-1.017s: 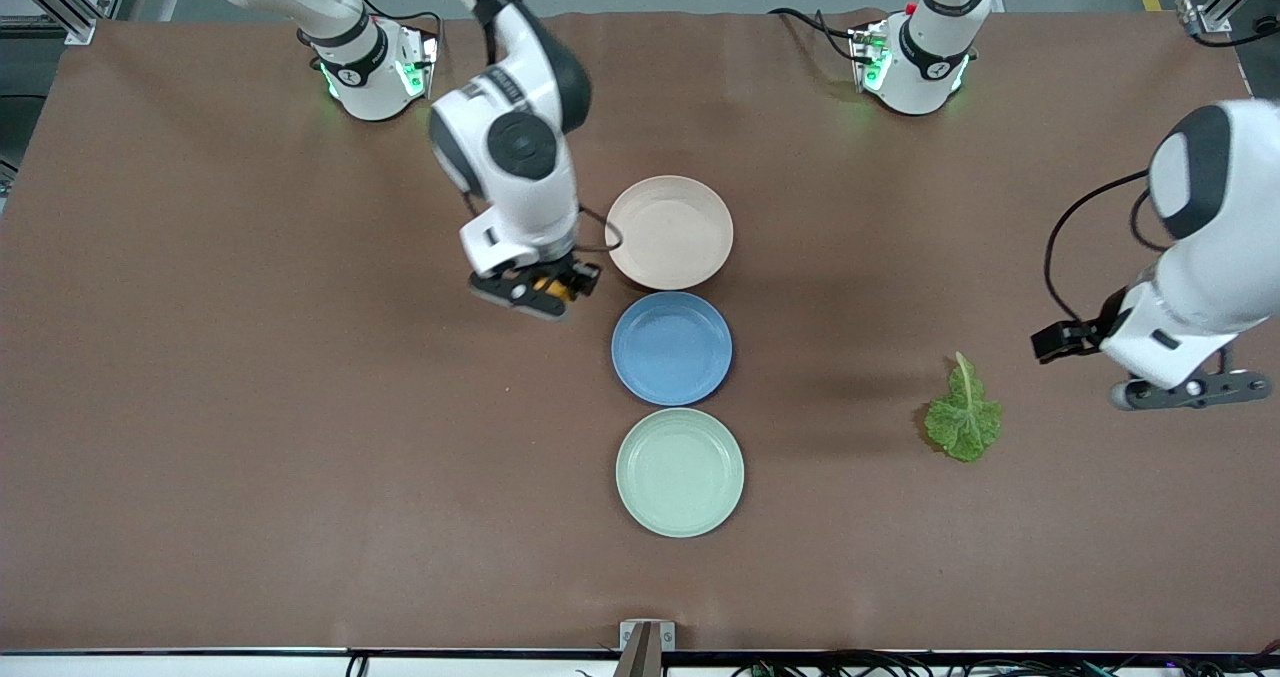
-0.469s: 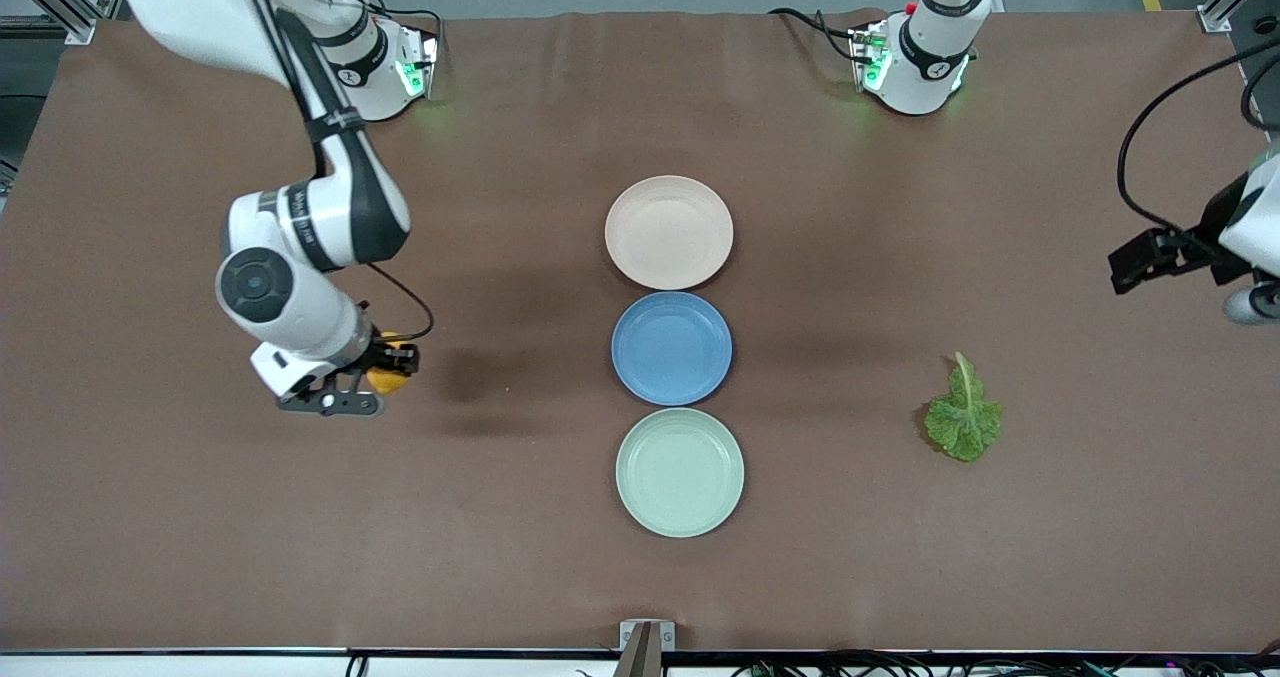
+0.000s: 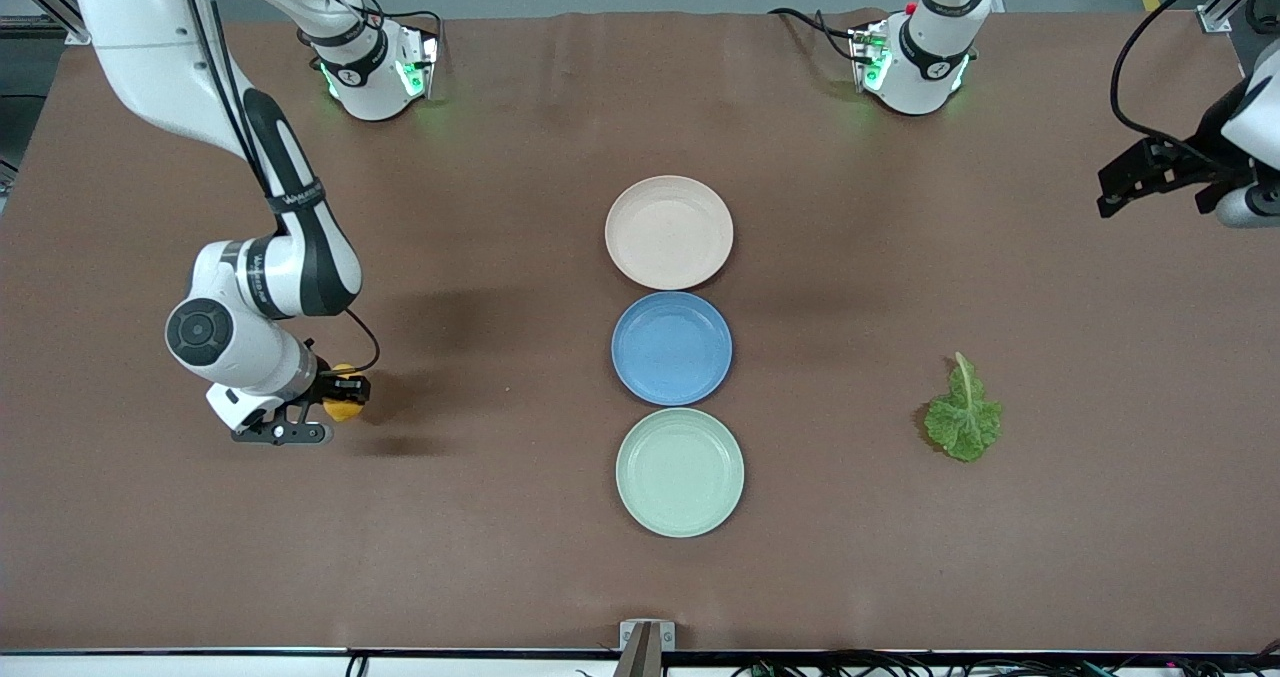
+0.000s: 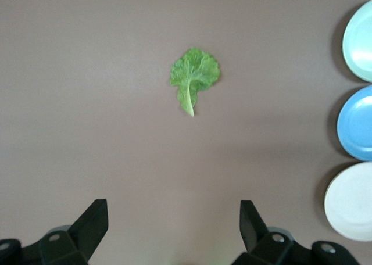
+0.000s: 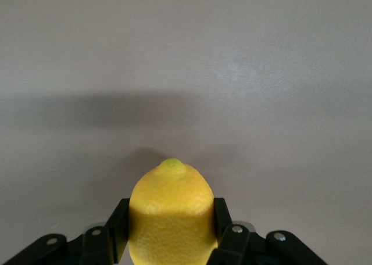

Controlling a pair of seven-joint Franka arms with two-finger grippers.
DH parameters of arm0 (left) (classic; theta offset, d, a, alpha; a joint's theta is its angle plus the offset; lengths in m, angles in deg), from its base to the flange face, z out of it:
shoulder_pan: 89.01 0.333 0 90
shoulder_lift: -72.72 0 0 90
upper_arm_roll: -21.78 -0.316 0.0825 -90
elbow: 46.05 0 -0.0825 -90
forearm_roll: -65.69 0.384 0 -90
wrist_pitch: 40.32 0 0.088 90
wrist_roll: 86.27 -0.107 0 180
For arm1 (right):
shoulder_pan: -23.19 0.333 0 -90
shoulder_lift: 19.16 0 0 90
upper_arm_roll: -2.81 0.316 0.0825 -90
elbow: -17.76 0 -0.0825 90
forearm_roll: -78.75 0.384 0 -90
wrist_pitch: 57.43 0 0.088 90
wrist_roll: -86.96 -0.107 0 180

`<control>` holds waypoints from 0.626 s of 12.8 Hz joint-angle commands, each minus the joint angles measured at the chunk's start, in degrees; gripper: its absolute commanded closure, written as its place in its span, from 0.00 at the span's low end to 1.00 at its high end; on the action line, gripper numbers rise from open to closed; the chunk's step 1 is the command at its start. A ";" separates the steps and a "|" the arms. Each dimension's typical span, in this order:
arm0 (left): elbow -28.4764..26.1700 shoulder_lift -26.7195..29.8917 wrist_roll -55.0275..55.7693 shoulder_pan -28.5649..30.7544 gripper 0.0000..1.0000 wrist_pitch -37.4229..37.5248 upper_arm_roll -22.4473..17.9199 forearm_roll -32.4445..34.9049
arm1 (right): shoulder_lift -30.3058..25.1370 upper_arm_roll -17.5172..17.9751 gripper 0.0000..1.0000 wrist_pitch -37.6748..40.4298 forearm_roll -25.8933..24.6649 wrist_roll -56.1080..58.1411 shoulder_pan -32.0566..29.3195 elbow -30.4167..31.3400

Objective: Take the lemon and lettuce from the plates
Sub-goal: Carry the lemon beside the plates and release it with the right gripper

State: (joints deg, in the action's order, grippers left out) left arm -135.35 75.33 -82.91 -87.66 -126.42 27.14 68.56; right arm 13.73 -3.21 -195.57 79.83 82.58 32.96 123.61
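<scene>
Starting at the right arm's end of the tabletop [image 3: 520,557], the right hand [image 3: 330,412] hangs low over bare brown surface, well apart from the plates. Its fingers [image 5: 224,233] are closed on the lemon [image 3: 343,406], one pressed against each side of the fruit. The right wrist view confirms the grip: the lemon [image 5: 172,215] sits between the dark pads with its nippled tip pointing away from the wrist. Whether the fruit touches the tabletop cannot be told.

At mid-table three plates stand in a line running toward the front camera, close together. The beige-pink plate [image 3: 669,232] is farthest from the camera, the blue plate [image 3: 672,348] lies in the middle, and the mint green plate [image 3: 680,472] is nearest. All three hold nothing.

Toward the left arm's end, the lettuce [image 3: 963,415] lies flat on the tabletop, well apart from the plates, about level with the gap between the blue and mint green plates. Its stem points away from the front camera.

The left hand [image 4: 174,227] is raised over the edge of the table at the left arm's end. Its fingers [image 4: 93,221] are spread wide and hold nothing. The left wrist view shows the lettuce [image 4: 194,76] well clear of them.
</scene>
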 commanded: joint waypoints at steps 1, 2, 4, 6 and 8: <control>-2.36 2.83 -1.86 0.49 0.00 1.55 -0.35 -1.12 | 1.73 1.27 0.98 -5.10 0.85 2.00 -1.59 1.81; -2.36 2.84 -2.04 0.41 0.00 1.82 -0.27 -1.12 | 2.35 1.36 0.98 -5.20 0.94 2.09 -1.68 1.81; -2.27 2.84 -2.13 0.41 0.00 1.99 -0.27 -1.21 | 2.35 1.45 0.98 -5.12 2.16 2.44 -1.85 1.72; -2.36 2.57 -2.04 0.32 0.00 1.99 -0.09 -1.12 | 2.44 3.02 0.98 -4.94 5.40 4.46 -2.81 1.72; -2.80 2.57 -2.12 0.32 0.00 2.34 0.00 -1.21 | 2.44 3.47 0.98 -4.85 6.65 5.52 -3.00 1.72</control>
State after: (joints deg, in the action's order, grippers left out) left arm -137.36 77.19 -84.01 -87.59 -124.76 26.93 68.46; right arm 14.79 -2.10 -198.83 84.45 86.44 31.40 124.30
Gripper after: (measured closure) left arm 0.000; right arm 0.392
